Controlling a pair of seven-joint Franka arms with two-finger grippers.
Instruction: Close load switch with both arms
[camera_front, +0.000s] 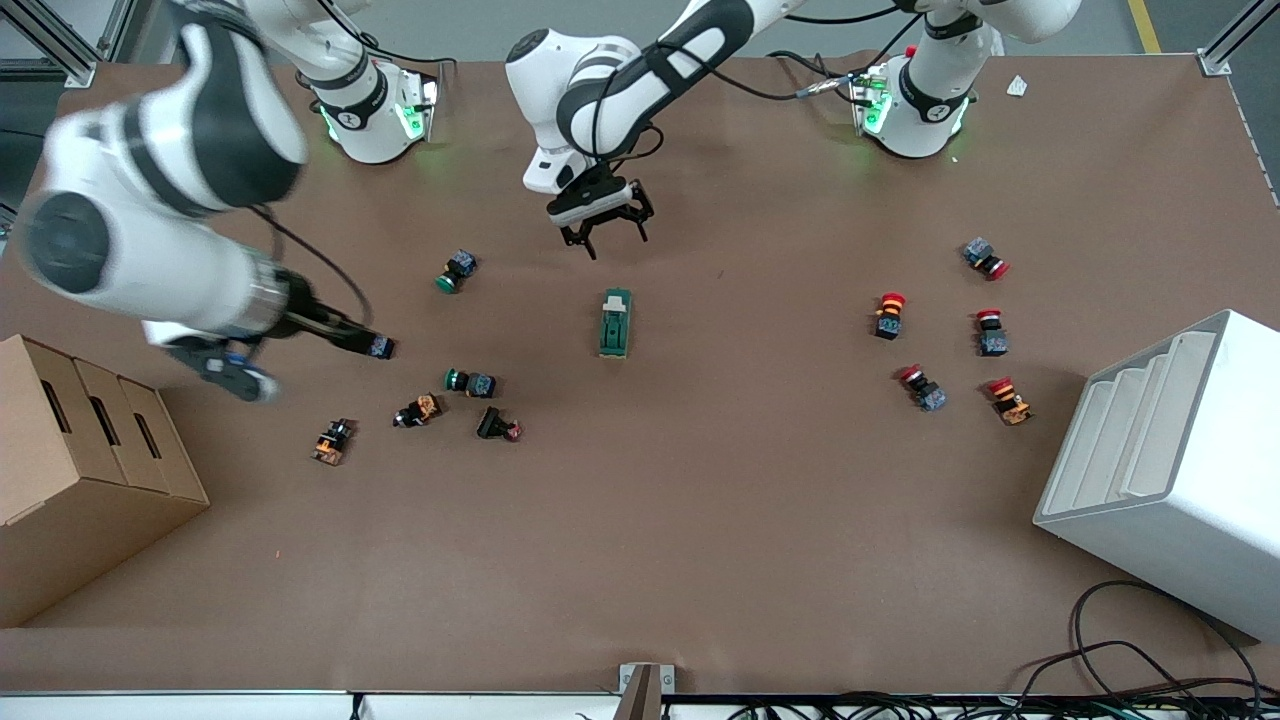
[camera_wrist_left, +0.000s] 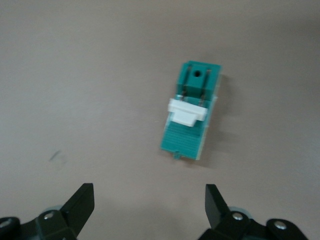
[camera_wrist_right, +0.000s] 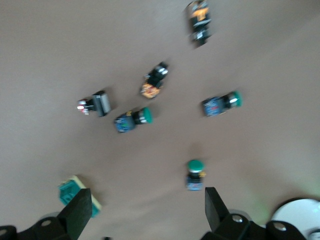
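Observation:
The load switch (camera_front: 615, 323) is a dark green block with a cream lever at its end nearest the robots' bases. It lies flat in the middle of the table. My left gripper (camera_front: 603, 232) hangs open and empty over bare table beside that lever end. In the left wrist view the switch (camera_wrist_left: 190, 117) lies ahead of the open gripper (camera_wrist_left: 147, 205), untouched. My right gripper (camera_front: 348, 335) is high over the push buttons toward the right arm's end. In the right wrist view it is open (camera_wrist_right: 145, 210) and empty, with the switch (camera_wrist_right: 75, 192) at the edge.
Green and orange push buttons (camera_front: 470, 382) lie scattered toward the right arm's end, red-capped ones (camera_front: 890, 315) toward the left arm's end. Cardboard boxes (camera_front: 90, 450) stand at the right arm's end, a white stepped bin (camera_front: 1170, 460) at the left arm's end.

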